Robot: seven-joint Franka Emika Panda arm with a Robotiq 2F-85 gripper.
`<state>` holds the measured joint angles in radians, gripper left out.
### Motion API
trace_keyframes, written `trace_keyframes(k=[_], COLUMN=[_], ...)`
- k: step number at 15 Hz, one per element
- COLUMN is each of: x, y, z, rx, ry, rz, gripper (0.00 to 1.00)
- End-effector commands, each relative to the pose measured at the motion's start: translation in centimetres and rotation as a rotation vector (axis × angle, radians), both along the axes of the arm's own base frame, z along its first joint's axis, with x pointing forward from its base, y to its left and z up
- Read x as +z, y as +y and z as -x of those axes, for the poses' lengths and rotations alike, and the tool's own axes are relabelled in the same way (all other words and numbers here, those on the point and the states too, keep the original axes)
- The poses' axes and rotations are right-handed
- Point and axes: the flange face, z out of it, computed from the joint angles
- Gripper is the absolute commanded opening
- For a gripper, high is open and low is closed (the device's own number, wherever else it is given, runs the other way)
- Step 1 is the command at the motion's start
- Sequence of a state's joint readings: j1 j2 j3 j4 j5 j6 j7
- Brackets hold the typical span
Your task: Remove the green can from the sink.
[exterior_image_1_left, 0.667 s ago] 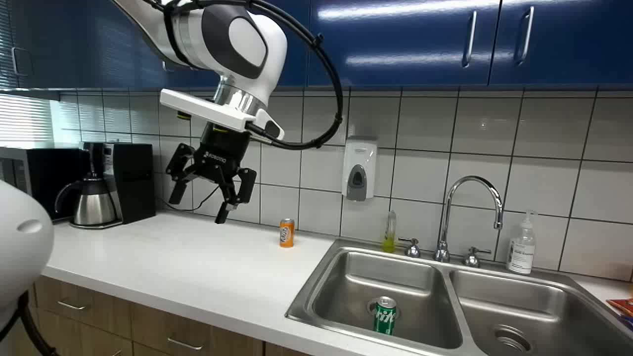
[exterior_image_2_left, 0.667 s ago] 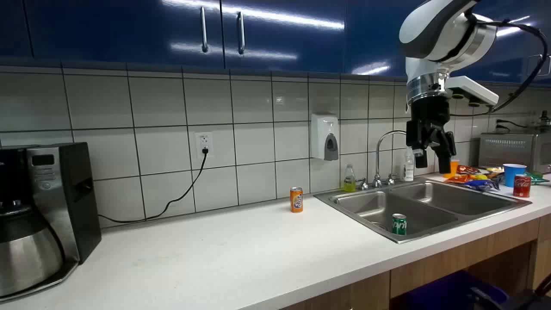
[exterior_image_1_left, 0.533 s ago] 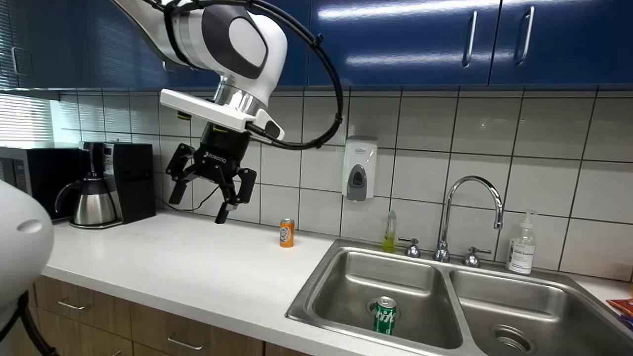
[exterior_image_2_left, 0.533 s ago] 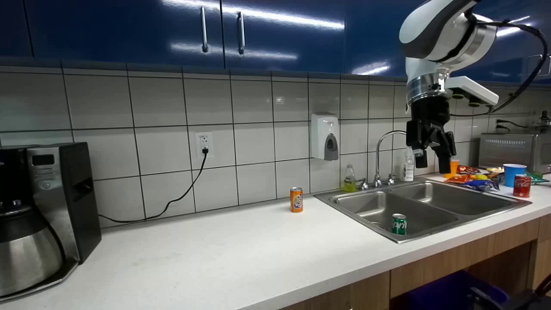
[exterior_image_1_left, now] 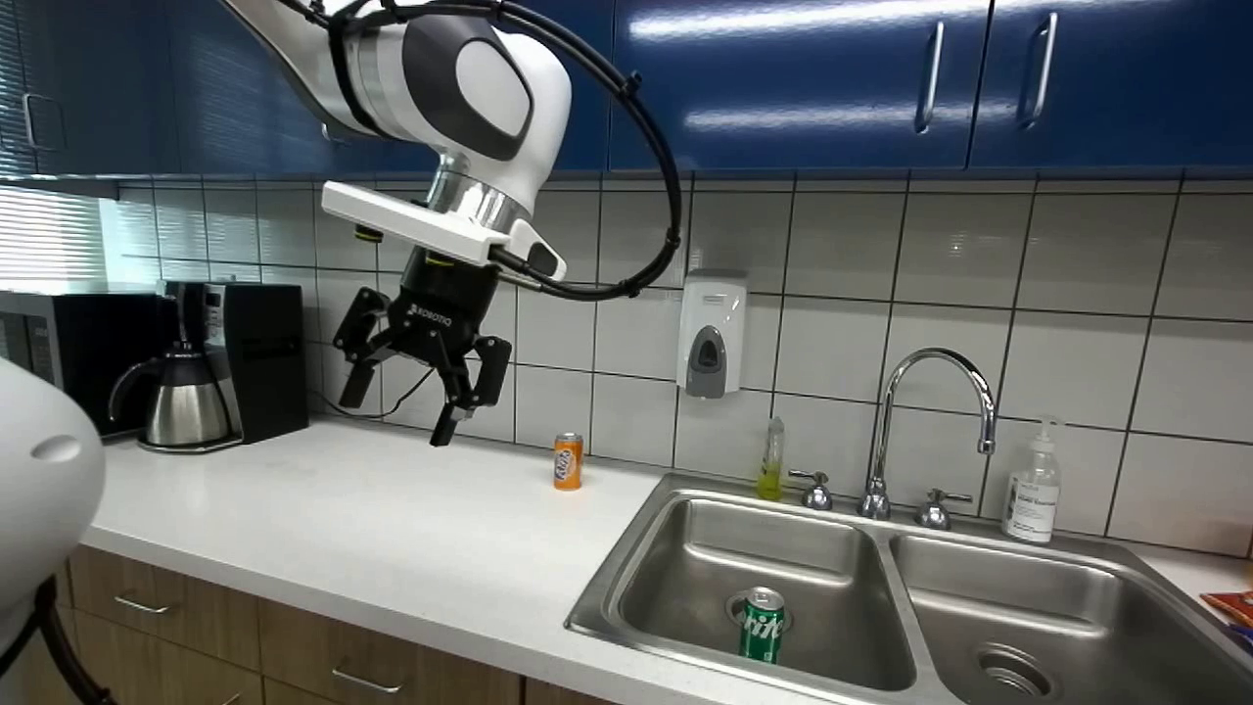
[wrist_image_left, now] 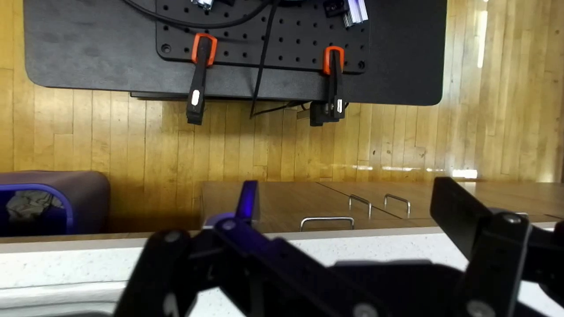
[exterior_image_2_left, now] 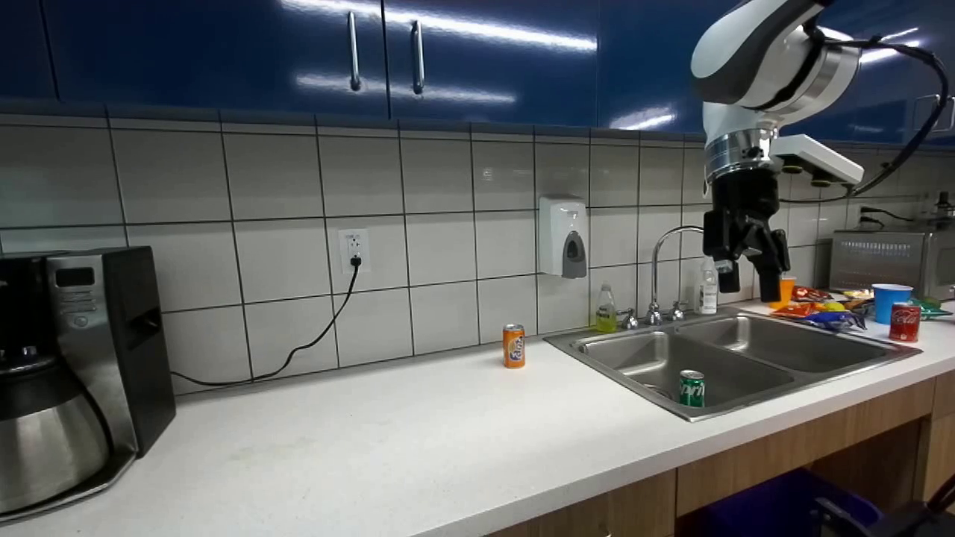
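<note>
The gripper (exterior_image_1_left: 398, 409) hangs in the air, well apart from the white counter (exterior_image_1_left: 392, 509), tilted in an exterior view, its two fingers (wrist_image_left: 458, 215) spread wide. The green can (exterior_image_1_left: 762, 632) stands upright inside the sink (exterior_image_1_left: 604, 592), in the basin (exterior_image_1_left: 675, 578) on the side of the orange can (exterior_image_1_left: 567, 462), just beside the drain (exterior_image_1_left: 735, 609) or over part of it; which of these cannot be determined. Gripper and green can are well apart. The orange can stands upright on the counter, outside the sink and near the tiled wall (exterior_image_1_left: 636, 411). A soap dispenser (exterior_image_1_left: 712, 338) is mounted on that wall. At the sink's back edge rises a curved faucet (exterior_image_1_left: 881, 441), between a bottle of yellow-green liquid (exterior_image_1_left: 771, 475) and a clear pump bottle (exterior_image_1_left: 1034, 494). Beyond the sink, in an exterior view, a red can (exterior_image_2_left: 905, 322) stands beside a blue cup (exterior_image_2_left: 890, 302). The wrist view takes in the wooden floor (wrist_image_left: 264, 149) and a black table (wrist_image_left: 88, 53) carrying two clamps (wrist_image_left: 199, 75).
</note>
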<state>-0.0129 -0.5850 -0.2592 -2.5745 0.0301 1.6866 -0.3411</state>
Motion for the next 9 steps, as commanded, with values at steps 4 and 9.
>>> trace_keyframes(k=[4,9], x=[-2.9,-5.8], y=[-5.7,-11.6], z=[-4.1,-8.0], rx=[-0.11,-0.215], ry=[-0.05,-0.109], rz=[0.031,0.084], gripper=[1.0,1.0])
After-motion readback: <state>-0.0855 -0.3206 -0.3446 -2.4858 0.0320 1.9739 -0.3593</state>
